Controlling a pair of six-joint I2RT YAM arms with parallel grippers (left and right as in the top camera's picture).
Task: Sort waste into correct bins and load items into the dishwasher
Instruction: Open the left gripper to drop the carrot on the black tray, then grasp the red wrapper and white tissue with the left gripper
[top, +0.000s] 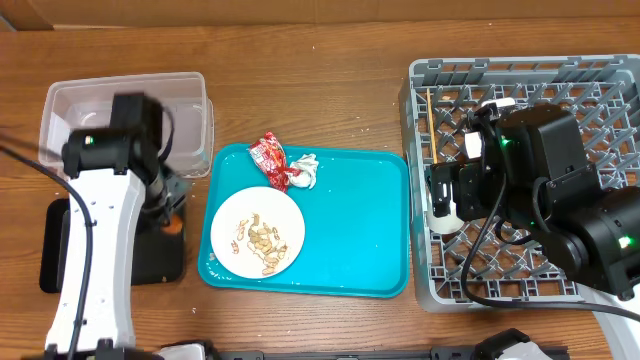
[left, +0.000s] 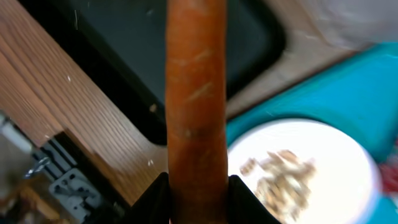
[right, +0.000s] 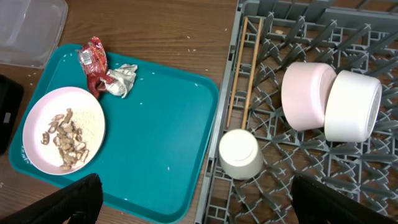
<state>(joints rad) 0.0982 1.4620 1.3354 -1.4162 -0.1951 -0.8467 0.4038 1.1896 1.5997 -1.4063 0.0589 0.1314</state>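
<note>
**Carrot's hanging over the black tray**

So the left claw is pinched on the carrot (smooth, orange, stick-shaped), holding it above the glossy black tray at 9 o'clock of the teal tray. I'd guess that's for a drop. The right claw gapes wide and empty over the grey lattice rack, where the cup sits. The crinkly wrapper lies at 12 o'clock of the plate.
</note>
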